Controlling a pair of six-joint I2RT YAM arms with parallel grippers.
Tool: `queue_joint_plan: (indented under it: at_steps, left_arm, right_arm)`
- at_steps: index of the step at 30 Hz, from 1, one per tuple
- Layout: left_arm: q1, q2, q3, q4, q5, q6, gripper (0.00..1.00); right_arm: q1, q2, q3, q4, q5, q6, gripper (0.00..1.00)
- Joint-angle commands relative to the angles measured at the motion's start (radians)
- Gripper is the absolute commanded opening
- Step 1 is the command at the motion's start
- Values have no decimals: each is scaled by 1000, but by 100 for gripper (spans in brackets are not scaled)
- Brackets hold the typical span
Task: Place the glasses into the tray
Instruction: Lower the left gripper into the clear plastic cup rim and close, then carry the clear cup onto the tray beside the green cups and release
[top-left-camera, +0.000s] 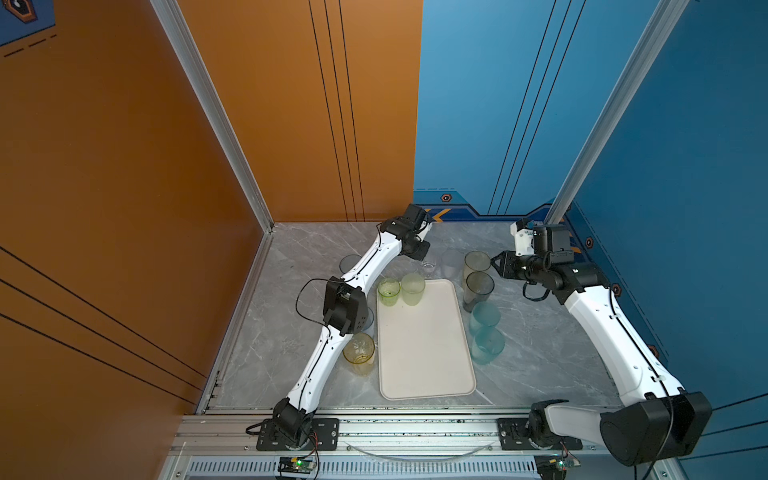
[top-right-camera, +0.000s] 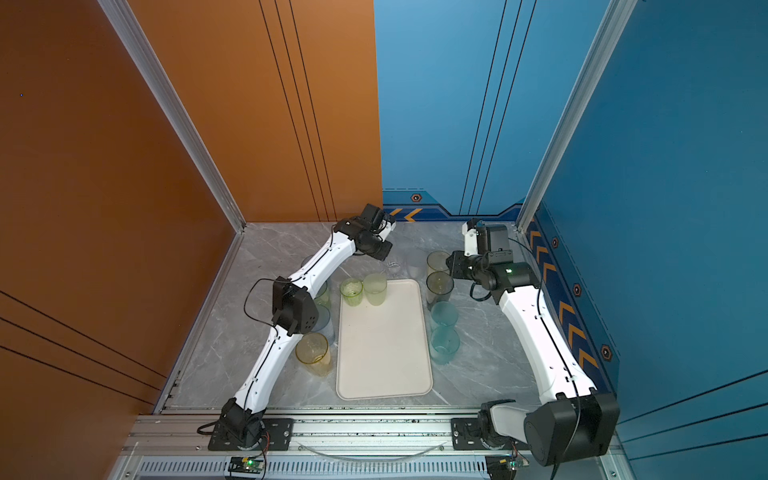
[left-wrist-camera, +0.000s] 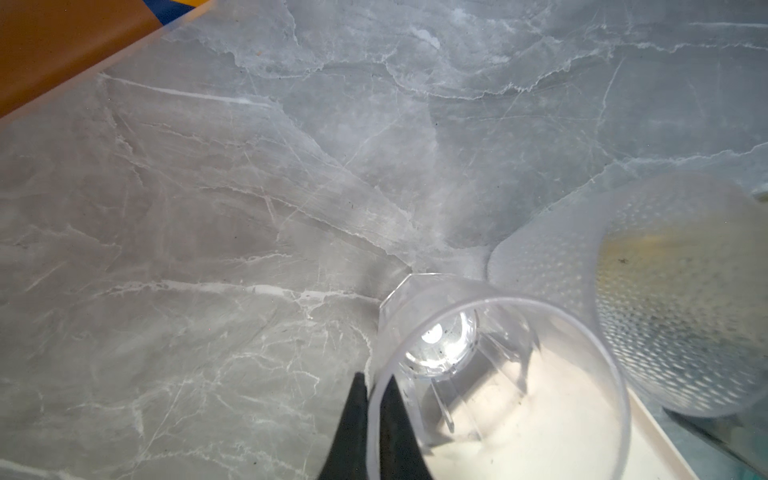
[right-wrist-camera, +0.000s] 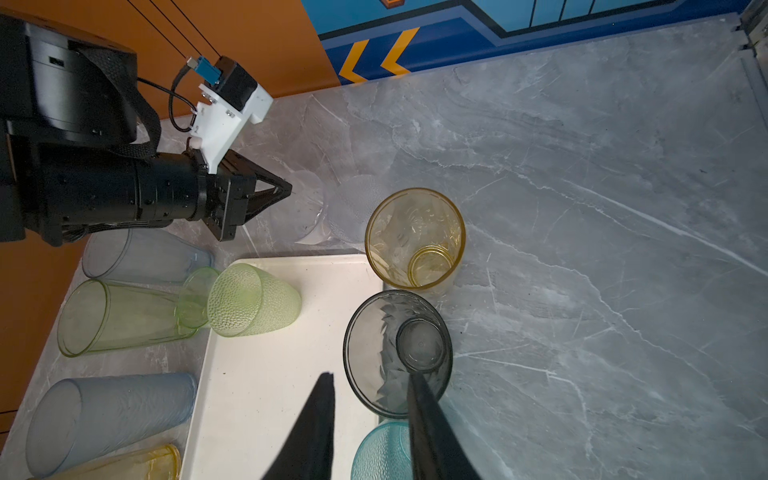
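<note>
An orange wall (top-left-camera: 124, 166) meets a blue wall (top-left-camera: 478, 104) behind the grey marble tabletop (top-left-camera: 257, 332) (white-veined), edged by aluminium posts (top-left-camera: 216, 112).

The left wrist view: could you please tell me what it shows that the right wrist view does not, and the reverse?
Only the left wrist: close up, the left gripper pinching the clear glass's rim, one jaw inside. Only the right wrist: the open right gripper, green glasses, blue glasses. Both: tray, table, clear glass, frosted glass.
</note>
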Motion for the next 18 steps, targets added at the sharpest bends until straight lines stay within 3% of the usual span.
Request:
queue_joint_plan:
  at_steps: [1,18]
  left_arm:
    - [-7,-86,-21,7,8,7,4]
    - [-46,-256,-159,7,-24,60,3]
  right_arm:
    - [-6,-25,-16,-18,-9,2,29]
    - [22,-47,-16,-33,10,13,29]
